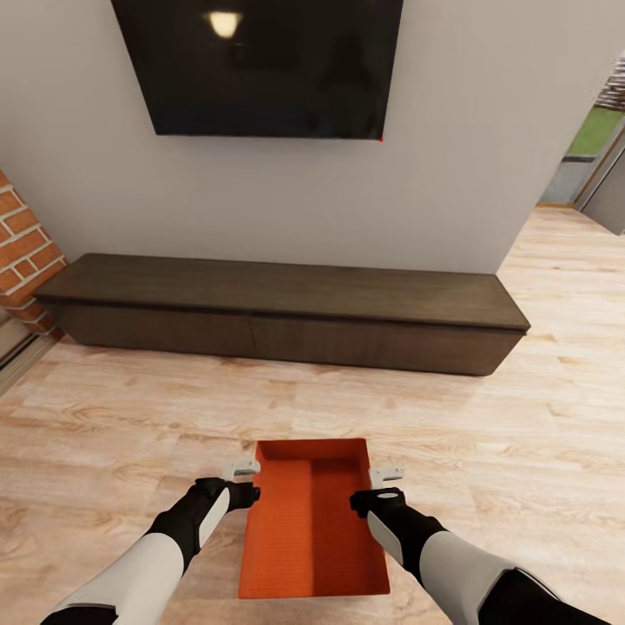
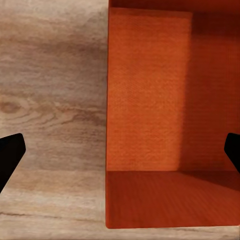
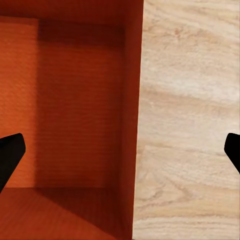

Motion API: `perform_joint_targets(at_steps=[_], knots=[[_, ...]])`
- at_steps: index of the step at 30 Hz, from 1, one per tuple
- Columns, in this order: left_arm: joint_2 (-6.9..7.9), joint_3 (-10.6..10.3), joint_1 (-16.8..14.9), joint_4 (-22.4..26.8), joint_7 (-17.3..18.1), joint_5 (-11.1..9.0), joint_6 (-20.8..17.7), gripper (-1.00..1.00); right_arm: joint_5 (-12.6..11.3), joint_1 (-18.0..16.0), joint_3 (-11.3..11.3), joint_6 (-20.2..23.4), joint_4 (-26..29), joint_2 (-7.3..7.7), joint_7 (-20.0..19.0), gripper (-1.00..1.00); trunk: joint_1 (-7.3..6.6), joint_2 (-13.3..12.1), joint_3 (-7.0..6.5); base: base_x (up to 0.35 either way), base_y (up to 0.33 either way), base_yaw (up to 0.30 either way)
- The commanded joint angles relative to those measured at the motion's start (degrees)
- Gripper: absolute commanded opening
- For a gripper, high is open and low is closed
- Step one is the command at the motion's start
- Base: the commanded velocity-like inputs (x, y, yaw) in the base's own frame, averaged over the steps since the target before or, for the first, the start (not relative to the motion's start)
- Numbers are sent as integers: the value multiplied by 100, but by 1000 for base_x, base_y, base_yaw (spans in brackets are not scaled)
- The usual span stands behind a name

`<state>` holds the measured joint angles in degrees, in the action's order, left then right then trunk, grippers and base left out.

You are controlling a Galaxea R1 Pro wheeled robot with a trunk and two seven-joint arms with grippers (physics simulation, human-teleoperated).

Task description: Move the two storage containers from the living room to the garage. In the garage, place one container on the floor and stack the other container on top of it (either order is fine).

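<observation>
Living room, facing black wall TV [image 1: 260, 65] over dark low cabinet [image 1: 282, 312]. One orange-red storage container [image 1: 312, 521] between both arms, above light wood plank floor [image 1: 130, 417]; resting on planks or lifted: cannot tell. Left pincer [image 1: 245, 484] at container's left wall, jaws spread wide, one black fingertip [image 2: 10, 155] over planks, the other over the bin's inside, wall between them. Right pincer [image 1: 382, 488] at right wall, likewise spread, straddling that wall, not pinching it. Container interior bare, half shadowed. Brick pillar [image 1: 26, 252] at far left.
</observation>
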<state>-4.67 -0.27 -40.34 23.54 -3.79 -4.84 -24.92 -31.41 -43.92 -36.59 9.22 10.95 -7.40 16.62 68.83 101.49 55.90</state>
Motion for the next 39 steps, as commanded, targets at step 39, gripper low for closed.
perform_joint_targets(at_steps=[39], knots=[[43,0,0,19,-26,-51,-31,100,-42,-73,-41,63,12,46,34,100,615,1126,507,0,0,0]])
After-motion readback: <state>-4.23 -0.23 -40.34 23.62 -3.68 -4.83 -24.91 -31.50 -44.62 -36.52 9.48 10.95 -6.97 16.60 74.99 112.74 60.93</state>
